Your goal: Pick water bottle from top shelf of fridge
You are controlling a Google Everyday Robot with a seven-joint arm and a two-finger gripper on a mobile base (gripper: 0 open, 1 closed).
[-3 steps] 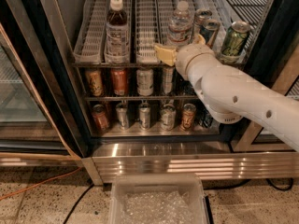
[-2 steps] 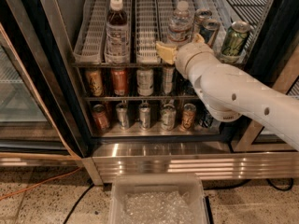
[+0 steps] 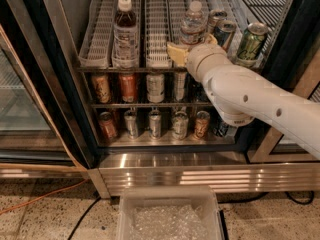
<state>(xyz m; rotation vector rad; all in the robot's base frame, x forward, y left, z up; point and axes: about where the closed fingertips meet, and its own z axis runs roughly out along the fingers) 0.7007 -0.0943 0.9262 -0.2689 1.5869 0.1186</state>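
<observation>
The water bottle (image 3: 193, 25) stands upright in a lane of the top shelf (image 3: 156, 31) of the fridge (image 3: 165, 160), right of centre; it is clear, with a white cap. My gripper (image 3: 186, 52), with yellowish pads, is at the shelf's front edge, right at the bottle's base, and hides its lower part. The white arm (image 3: 250, 96) reaches in from the right. I cannot tell whether the gripper touches the bottle.
A brown-liquid bottle (image 3: 125, 31) stands two lanes left of the water bottle. Cans (image 3: 250, 43) stand on the top shelf to the right. Rows of cans (image 3: 155, 86) fill the two lower shelves. A clear plastic bin (image 3: 167, 216) sits on the floor in front.
The gripper has crept slightly at the bottle's base. The bottle has not moved.
</observation>
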